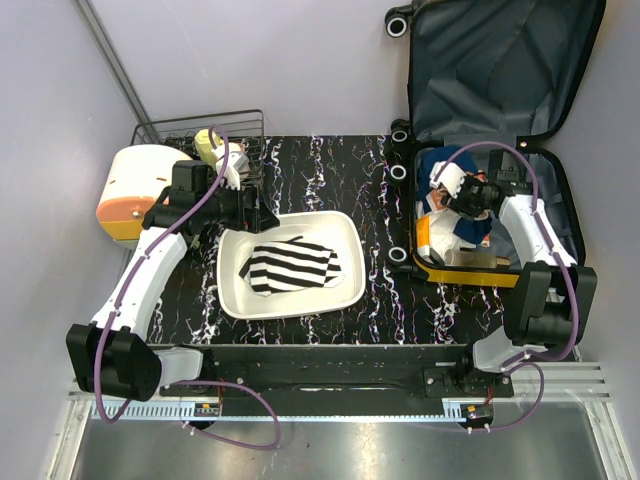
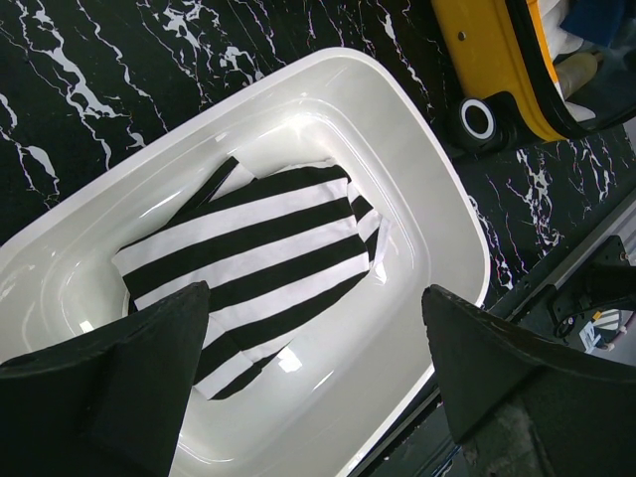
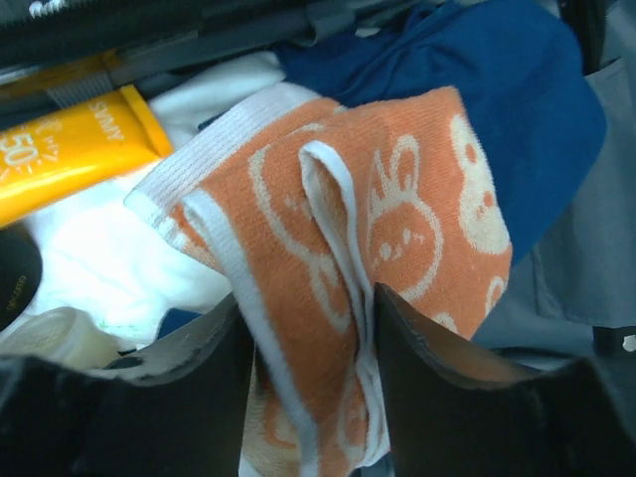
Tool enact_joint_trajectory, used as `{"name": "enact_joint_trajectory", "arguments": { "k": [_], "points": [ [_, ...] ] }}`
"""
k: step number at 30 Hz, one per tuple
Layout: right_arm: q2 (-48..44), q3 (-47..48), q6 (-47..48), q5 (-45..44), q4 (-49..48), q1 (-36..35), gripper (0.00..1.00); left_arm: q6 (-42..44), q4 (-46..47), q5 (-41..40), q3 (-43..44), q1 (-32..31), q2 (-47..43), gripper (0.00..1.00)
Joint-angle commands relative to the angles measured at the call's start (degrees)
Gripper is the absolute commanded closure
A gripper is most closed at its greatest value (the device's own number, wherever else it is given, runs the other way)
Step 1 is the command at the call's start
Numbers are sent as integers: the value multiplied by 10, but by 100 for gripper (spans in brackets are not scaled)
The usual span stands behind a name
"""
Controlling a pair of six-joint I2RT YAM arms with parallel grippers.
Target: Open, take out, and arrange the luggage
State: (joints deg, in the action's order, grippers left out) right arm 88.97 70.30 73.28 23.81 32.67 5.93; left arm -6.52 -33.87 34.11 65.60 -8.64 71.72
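Left end effector [image 2: 313, 303] jaws wide apart, arm reaching forward. Right end effector [image 3: 310, 308] opening around orange cloth [image 3: 397, 209].

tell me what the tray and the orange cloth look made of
The tray is glossy white, likely ceramic or hard plastic, judging by its sharp light reflections. The orange cloth looks like soft terry fabric, with a fuzzy surface and white trim.

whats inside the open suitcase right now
In the luggage: an orange bunny-print cloth, a blue cloth, white fabric and a yellow tube. Whatever lies beneath them is covered.
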Motion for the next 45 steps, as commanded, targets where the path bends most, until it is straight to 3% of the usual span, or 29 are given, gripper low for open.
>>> {"name": "enact_joint_trajectory", "arguments": {
  "k": [1,3,10,18,26,29,34,38,41,45],
  "points": [
    [9,61,-31,36,25,-3,41,-1,16,11,23,1,0,9],
    [16,67,-20,44,49,-3,32,1,13,10,23,1,-1,8],
    [38,91,-4,61,111,-3,33,5,12,11,23,1,-4,9],
    [62,131,-14,68,160,-3,17,-2,12,17,23,1,2,8],
    [83,169,-41,70,170,-3,17,-7,12,18,24,1,7,9],
    [89,175,-43,69,171,-3,25,-6,13,18,24,2,7,9],
    [103,203,-70,79,180,-3,25,-5,12,18,22,2,6,9],
    [110,220,-78,86,190,-3,37,-4,13,21,23,2,7,9],
    [115,231,-90,90,198,-3,34,-3,12,22,23,3,7,9],
    [126,250,-109,91,204,-3,22,-3,13,23,23,4,9,9]
  ]
}}
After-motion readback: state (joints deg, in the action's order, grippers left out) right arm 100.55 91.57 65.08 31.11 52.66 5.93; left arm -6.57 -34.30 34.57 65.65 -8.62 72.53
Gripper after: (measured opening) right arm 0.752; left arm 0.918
